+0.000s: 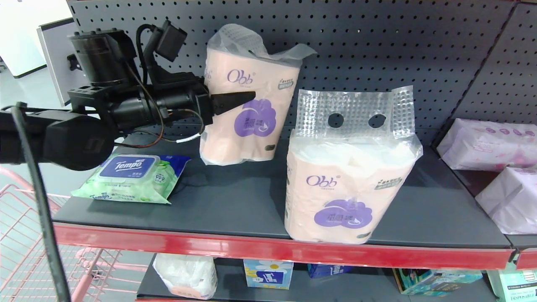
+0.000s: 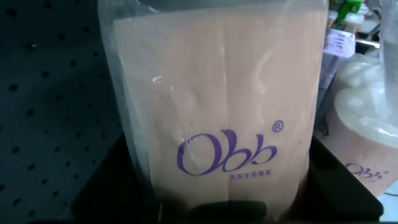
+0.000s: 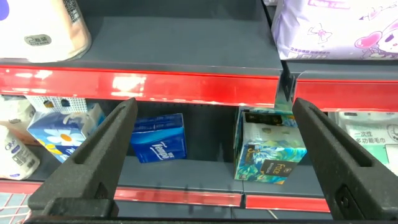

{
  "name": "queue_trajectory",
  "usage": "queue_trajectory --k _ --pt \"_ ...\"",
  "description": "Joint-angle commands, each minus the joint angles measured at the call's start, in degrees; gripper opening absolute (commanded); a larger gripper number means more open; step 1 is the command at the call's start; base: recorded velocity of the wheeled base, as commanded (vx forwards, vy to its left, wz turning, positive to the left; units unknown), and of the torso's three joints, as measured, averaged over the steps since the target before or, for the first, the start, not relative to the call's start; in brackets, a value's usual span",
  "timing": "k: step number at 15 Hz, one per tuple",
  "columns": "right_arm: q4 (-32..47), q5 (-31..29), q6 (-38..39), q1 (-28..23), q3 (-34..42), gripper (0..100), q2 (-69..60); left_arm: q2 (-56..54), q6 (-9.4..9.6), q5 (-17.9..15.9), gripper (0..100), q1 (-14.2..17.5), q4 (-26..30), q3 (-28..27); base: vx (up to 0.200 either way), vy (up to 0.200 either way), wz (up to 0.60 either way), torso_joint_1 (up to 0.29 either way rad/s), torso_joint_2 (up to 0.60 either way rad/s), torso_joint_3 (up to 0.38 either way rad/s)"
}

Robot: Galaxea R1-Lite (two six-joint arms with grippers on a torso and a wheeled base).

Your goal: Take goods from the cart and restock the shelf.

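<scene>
Head view: above the shelf (image 1: 235, 201) the rear roll pack (image 1: 247, 130) is held at 11 o'clock in front of the pegboard (image 1: 377, 42). The left gripper (image 1: 245, 97) enters from 9 o'clock and lies across the pack's front face at mid-height. The front roll pack (image 1: 348, 188) stands at 5 o'clock by the red shelf lip, close beside the rear one. A wipes pack (image 1: 134, 178) lies flat at 8 o'clock, and the pink cart (image 1: 25, 235) sits at 7 o'clock. Left wrist view: you see the rear roll pack close up with the gripper's fingers either side of its middle. They pinch the pack. Right wrist view: the right gripper (image 3: 214, 102) is spread wide and holds nothing. It faces the red lip, with a blue tissue box (image 3: 158, 138) and a dark patterned box (image 3: 270, 146) on the lower shelf beyond.
</scene>
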Motion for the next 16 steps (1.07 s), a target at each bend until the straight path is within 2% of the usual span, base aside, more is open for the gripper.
queue_trajectory --k 1,3,8,12,13,16 --pt "0.0 0.0 0.0 0.0 0.0 100 0.0 4.3 -0.03 -1.9 0 -0.5 -0.3 -2.0 0.000 0.000 0.00 0.000 0.00 0.000" --pt "0.0 0.0 0.0 0.0 0.0 100 0.0 6.5 -0.03 -3.4 0 -0.5 -1.2 -3.4 0.000 0.000 0.00 0.000 0.00 0.000" --pt "0.0 0.0 0.0 0.0 0.0 100 0.0 11.8 -0.12 -3.5 0 -1.3 -5.4 -7.3 0.000 0.000 0.00 0.000 0.00 0.000" --pt "0.0 0.0 0.0 0.0 0.0 100 0.0 13.5 -0.12 -5.3 0 -1.2 -5.5 -7.5 0.000 0.000 0.00 0.000 0.00 0.000" --pt "0.0 0.0 0.0 0.0 0.0 100 0.0 13.8 -0.12 -6.7 0 -1.0 -5.5 -7.2 0.000 0.000 0.00 0.000 0.00 0.000" --pt "0.0 0.0 0.0 0.0 0.0 100 0.0 13.8 -0.12 -7.4 0 -0.3 -5.1 -6.2 0.000 0.000 0.00 0.000 0.00 0.000"
